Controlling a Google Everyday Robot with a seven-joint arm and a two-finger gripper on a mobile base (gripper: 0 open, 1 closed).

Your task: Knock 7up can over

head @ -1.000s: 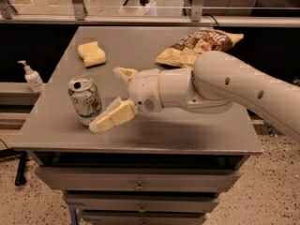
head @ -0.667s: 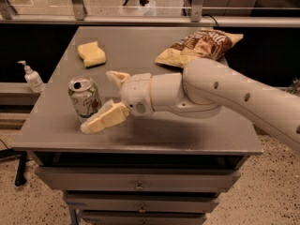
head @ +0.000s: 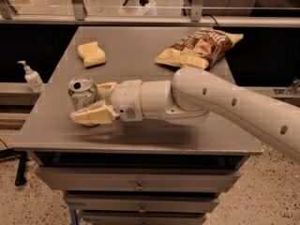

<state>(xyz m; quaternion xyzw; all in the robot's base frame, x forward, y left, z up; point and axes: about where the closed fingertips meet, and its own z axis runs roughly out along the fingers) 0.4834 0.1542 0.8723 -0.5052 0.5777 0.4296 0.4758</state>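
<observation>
**Pincer [head: 91, 103] brought up against the upright 7up can [head: 83, 93] at the front-left of the counter [head: 154, 137].**
Over the preceding second the arm [head: 211, 102] had advanced leftward. The pincer, which had been just right of the can, now stood partly open and straddled it, gripping nothing. Its near finger [head: 91, 116] crossed the can's base and its far finger [head: 107, 86] lay behind the can. The can had barely shifted and was not yet toppled. Contact looked made or imminent, so a sideways sweep would probably tip it. The sponge [head: 91, 54] and chip bag [head: 199, 48] lay well apart.
</observation>
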